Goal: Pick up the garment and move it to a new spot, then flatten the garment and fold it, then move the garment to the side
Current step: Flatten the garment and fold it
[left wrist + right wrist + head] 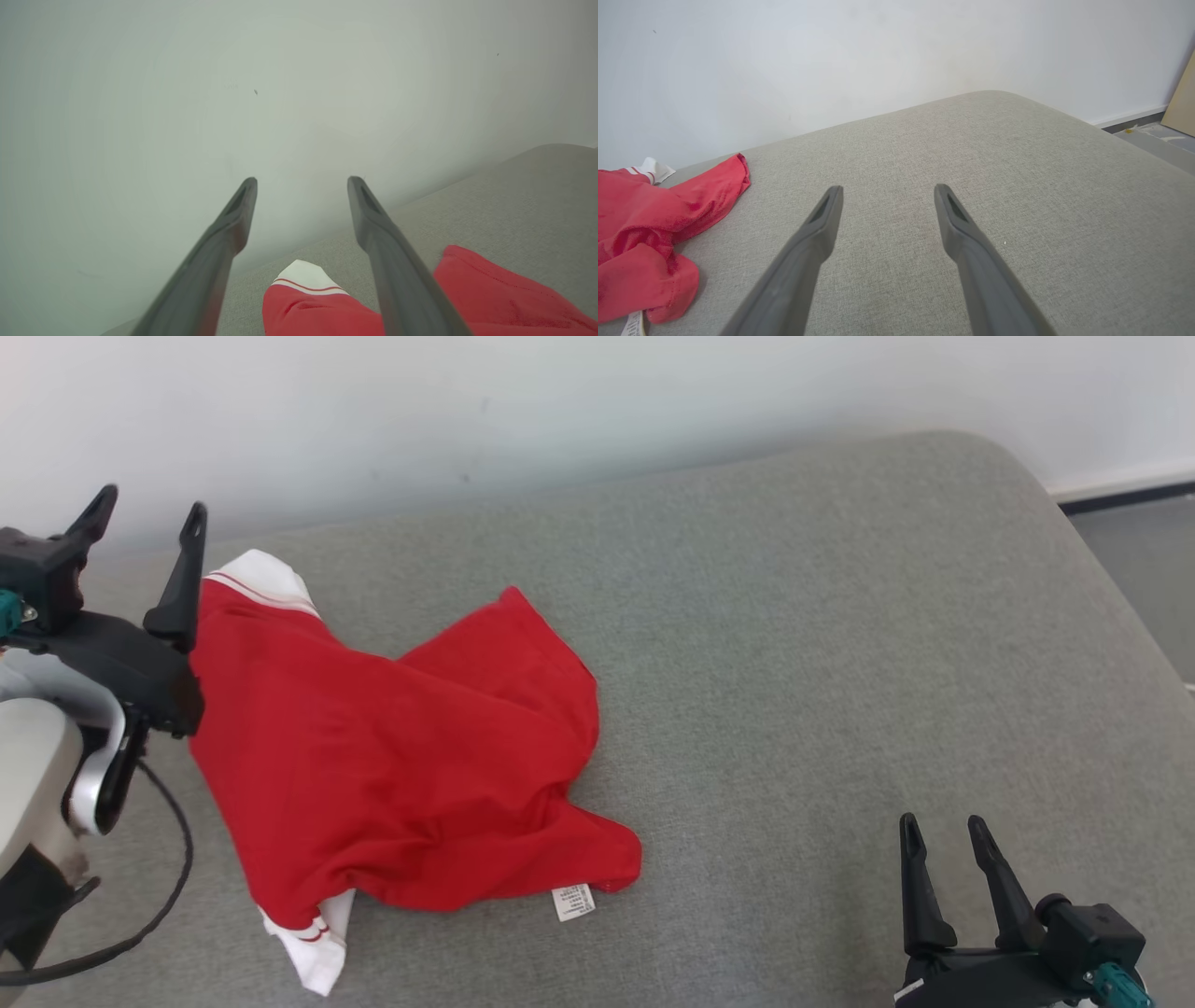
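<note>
- Pale, smooth forearm casing fills the lower left of the head view, with a black cable looping beneath it. The left gripper rises from it, its two tapered dark fingers spread apart with nothing between them.
- At the lower right, the right gripper points up with its jaws parted and empty, well apart from the garment.
- That garment is a red knit top lying crumpled on the left part of a grey woven cushion, which has a rounded far corner. Soft folds cross the cloth. One white cuff with thin red stripes lies at its far end, just beside the left gripper's fingers. A second white striped end pokes out at the near edge, and a small white care label lies at the near hem.
- Behind the cushion stands a plain matte wall.
- Left wrist view: the left gripper points at the wall, fingers wide. The garment and its white cuff lie below, in the gap between them; contact cannot be judged.
- Right wrist view: the right gripper hangs over bare cushion, fingers apart and holding nothing. The garment bunches at the left edge, fuzzy in texture, with the care label below it. A tan board leans at the far right.
</note>
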Controlling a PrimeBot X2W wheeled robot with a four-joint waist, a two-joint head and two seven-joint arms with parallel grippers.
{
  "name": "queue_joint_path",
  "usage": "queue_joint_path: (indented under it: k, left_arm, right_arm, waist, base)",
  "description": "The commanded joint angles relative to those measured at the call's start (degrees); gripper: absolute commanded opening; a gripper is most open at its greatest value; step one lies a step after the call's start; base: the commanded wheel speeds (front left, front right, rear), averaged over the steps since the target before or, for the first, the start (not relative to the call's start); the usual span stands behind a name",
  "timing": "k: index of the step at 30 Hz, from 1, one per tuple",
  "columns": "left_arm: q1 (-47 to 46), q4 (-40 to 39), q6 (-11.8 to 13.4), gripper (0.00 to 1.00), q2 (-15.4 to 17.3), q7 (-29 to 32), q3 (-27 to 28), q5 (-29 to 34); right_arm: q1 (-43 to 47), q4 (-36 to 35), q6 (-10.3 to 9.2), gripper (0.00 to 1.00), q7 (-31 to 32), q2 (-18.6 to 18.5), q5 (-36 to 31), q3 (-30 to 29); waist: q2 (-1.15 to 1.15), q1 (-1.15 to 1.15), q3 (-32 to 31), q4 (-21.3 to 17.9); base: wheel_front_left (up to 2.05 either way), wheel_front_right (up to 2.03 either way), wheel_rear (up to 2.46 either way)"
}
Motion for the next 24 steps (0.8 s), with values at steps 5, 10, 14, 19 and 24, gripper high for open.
queue_joint_path:
  k: [5,10,14,19,24]
  left_arm:
    - [2.95,-3.9,1.19,1.0,-1.32,-1.38,3.15,0.25]
    - [9.11,-11.24,3.2,1.0,-2.69,-1.48,9.01,2.02]
    - [15.79,-17.14,4.59,1.0,-4.03,-1.5,14.01,3.88]
    - [24.72,-23.42,5.69,1.0,-5.79,-1.51,19.41,6.62]
    - [32.45,-28.06,6.32,1.0,-8.22,-1.51,23.91,9.31]
  right_arm:
    - [1.56,-0.31,-0.13,1.0,-0.02,0.0,-0.94,-0.39]
    - [2.73,-0.54,-0.13,1.0,-0.02,0.0,-1.16,-0.38]
    - [3.66,-0.74,-0.13,1.0,-0.02,0.01,-1.54,-0.56]
    - [4.69,-1.14,-0.13,1.0,-0.02,-0.01,-2.11,-0.96]
    - [5.34,-1.58,-0.13,1.0,0.0,-0.01,-2.56,-1.3]
  waist:
    - [0.0,0.0,-3.65,3.36]
    - [0.0,0.0,-5.56,5.58]
    - [0.0,0.0,-6.64,7.14]
    - [0.0,0.0,-7.54,9.04]
    - [0.0,0.0,-7.93,11.22]
  base:
    - [0.0,0.0,0.0]
    - [0.0,0.0,0.0]
    - [0.0,0.0,0.0]
    - [0.0,0.0,0.0]
    - [0.0,0.0,0.0]
